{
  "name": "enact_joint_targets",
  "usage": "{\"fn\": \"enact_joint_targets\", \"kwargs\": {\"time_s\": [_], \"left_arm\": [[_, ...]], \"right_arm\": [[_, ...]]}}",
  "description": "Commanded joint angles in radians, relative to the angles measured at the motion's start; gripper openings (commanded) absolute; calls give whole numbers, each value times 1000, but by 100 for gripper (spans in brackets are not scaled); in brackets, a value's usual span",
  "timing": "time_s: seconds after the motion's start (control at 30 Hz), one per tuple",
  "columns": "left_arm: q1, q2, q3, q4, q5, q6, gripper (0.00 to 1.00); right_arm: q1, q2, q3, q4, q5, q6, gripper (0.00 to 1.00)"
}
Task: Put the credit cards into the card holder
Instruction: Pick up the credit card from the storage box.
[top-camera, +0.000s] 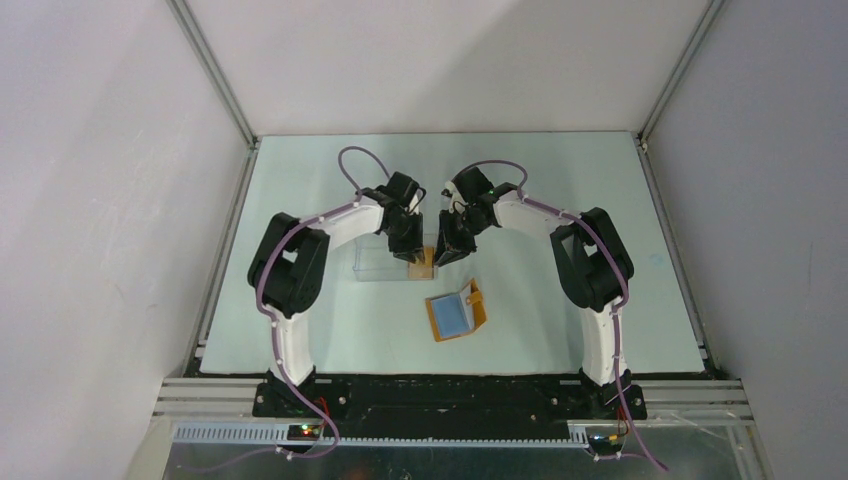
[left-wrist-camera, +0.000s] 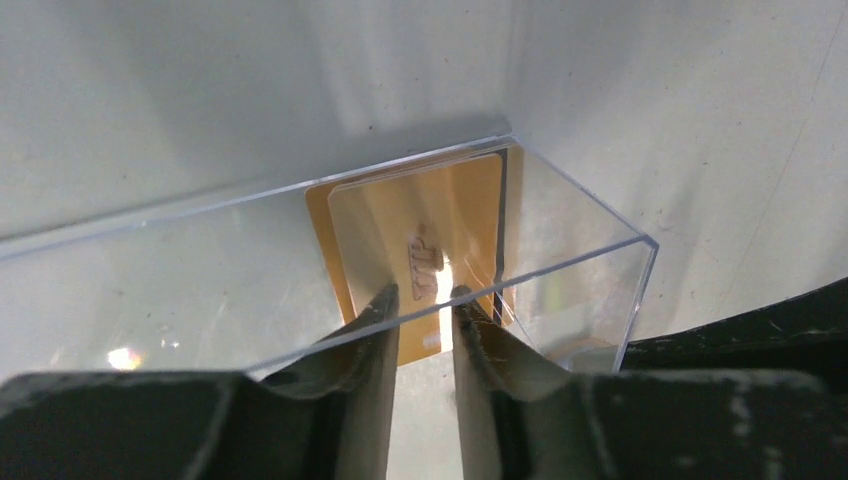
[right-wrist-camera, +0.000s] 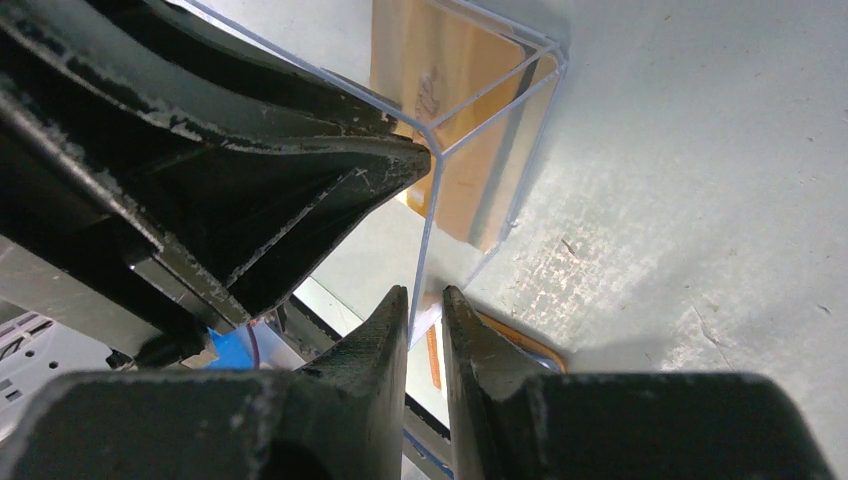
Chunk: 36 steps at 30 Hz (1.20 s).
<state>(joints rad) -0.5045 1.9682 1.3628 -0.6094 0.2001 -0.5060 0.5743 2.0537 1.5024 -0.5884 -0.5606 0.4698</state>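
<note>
Credit cards (left-wrist-camera: 420, 230) cornered in clear case (left-wrist-camera: 578, 255); left jaws apart, right jaws clamp its edge.

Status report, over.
Right pincer clamped on clear case wall. Left pincer slightly open at credit cards inside case. Card holder open nearby.

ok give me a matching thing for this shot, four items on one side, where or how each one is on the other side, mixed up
Things:
1 credit cards
2 card holder
3 clear case
4 table

Places and states:
a lying open, blue panel up
b pale surface under everything else
c tucked in one end of the clear case
d end wall between the right jaws

Pairs: 1-c, 2-a, 3-d, 4-b
</note>
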Motion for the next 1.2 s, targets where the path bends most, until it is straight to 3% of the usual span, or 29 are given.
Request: {"fn": "enact_joint_targets", "kwargs": {"time_s": [0.0,0.57,0.93,1.17], "left_arm": [[-2,-77,-30,12,-99,-2,36],[8,-106,-67,12,-173,-4,40],[0,-72,-40,13,-93,4,20],[-22,-52,-12,14,-61,3,16]], "right_arm": [[4,37,-23,-26,21,-29,22],[4,39,-24,-28,22,-31,22],[4,41,-25,-28,22,-31,22],[4,42,-24,-27,20,-30,22]]}}
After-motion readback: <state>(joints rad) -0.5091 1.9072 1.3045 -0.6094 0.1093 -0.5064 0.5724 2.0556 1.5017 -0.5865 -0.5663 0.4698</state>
